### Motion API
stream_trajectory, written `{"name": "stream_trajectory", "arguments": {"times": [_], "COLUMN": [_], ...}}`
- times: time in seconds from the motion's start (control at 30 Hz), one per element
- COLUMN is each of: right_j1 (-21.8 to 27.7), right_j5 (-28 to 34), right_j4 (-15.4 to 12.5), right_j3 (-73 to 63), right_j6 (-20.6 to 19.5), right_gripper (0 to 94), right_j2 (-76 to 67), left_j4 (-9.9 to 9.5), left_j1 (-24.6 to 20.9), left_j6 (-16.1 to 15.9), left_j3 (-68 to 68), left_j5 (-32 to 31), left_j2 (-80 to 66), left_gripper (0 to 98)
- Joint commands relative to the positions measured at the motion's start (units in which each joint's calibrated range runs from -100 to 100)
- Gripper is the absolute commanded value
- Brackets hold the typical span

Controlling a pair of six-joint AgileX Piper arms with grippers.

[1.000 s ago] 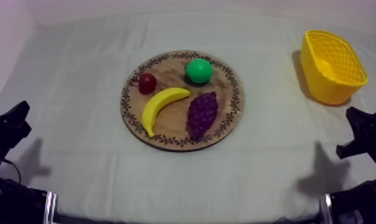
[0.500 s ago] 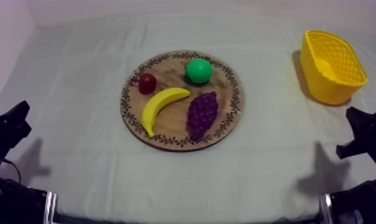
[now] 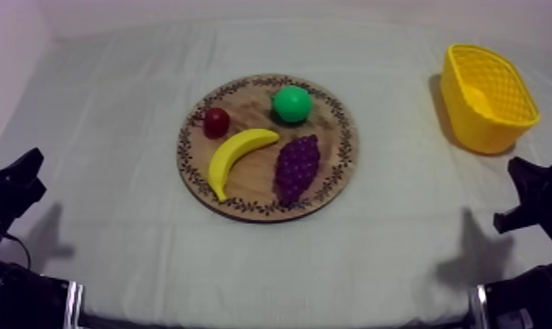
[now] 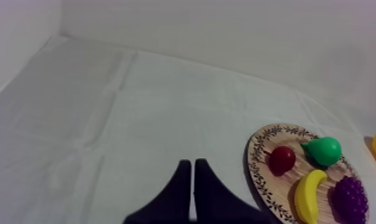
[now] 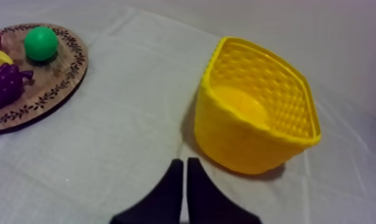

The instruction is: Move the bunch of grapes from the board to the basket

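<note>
Lying on the wooden board [image 3: 333, 175]: the bunch of grapes [image 3: 296, 168], just beside a banana [image 3: 235, 156], with a green pear [image 3: 291, 103] behind and a small red fruit [image 3: 215, 122] past the banana. Standing upright well apart from the board, toward the right of the bench [image 3: 113, 131]: the yellow basket [image 3: 489, 96]. Parked raised at either side: left fingers [image 4: 181, 182] clenched on nothing, near the board; right fingers [image 5: 173, 179] clenched likewise, gripping nothing, facing the basket.

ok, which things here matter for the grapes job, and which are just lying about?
Job: bunch of grapes, wooden board it lies on, yellow basket.
Lying about: banana, pear, small red fruit, all on the board.
</note>
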Motion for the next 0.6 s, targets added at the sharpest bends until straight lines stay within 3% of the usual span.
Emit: {"name": "stream_trajectory", "arguments": {"times": [0.0, 0.57], "right_j1": [0.0, 0.0], "right_j5": [0.0, 0.0], "right_j4": [0.0, 0.0], "right_j3": [0.0, 0.0], "right_j6": [0.0, 0.3], "right_gripper": [0.3, 0.6], "right_j2": [0.0, 0.0], "left_j4": [0.0, 0.0], "left_j1": [0.0, 0.0], "left_j6": [0.0, 0.0], "left_j3": [0.0, 0.0], "left_j5": [0.0, 0.0], "left_j2": [0.0, 0.0], "left_gripper": [0.1, 0.1]}}
